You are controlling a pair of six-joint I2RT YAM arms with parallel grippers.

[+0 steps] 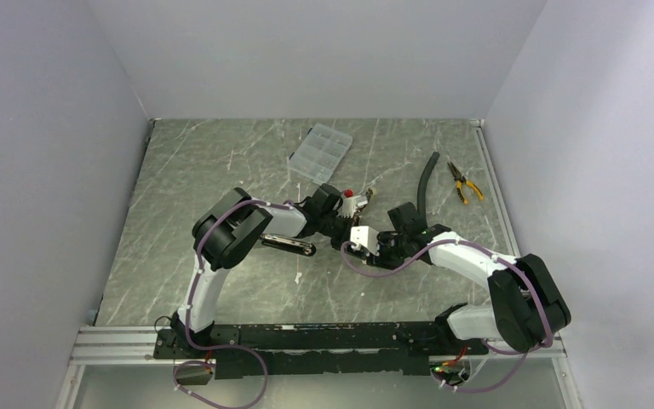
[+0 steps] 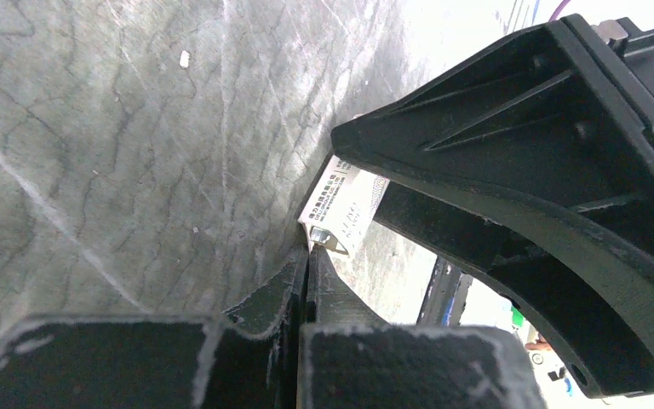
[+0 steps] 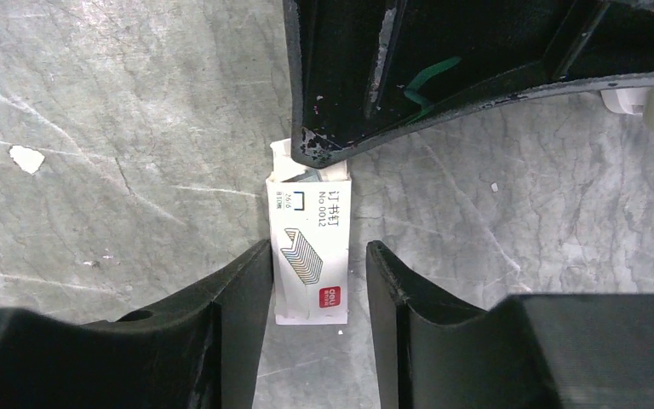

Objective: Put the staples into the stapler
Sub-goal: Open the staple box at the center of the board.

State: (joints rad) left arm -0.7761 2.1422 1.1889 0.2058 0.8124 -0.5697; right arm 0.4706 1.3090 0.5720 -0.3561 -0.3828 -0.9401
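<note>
The white staple box [image 3: 311, 251], with a red mark, lies flat on the marble table between the fingers of my right gripper [image 3: 319, 247]. That gripper is open: its left finger touches the box and its right finger stands clear of it. At the box's far, open end a bit of the silvery staples [image 3: 306, 176] shows. My left gripper [image 2: 309, 249] is shut, with its tips right against that open end of the box [image 2: 341, 200]. I cannot tell whether it pinches anything thin. A long black bar, apparently the stapler [image 1: 288, 245], lies beside the left arm.
A clear compartment case [image 1: 319, 153] sits at the back. A black hose [image 1: 427, 183] and yellow-handled pliers [image 1: 465, 181] lie at the back right. A small white and red thing [image 1: 351, 200] sits just behind the grippers.
</note>
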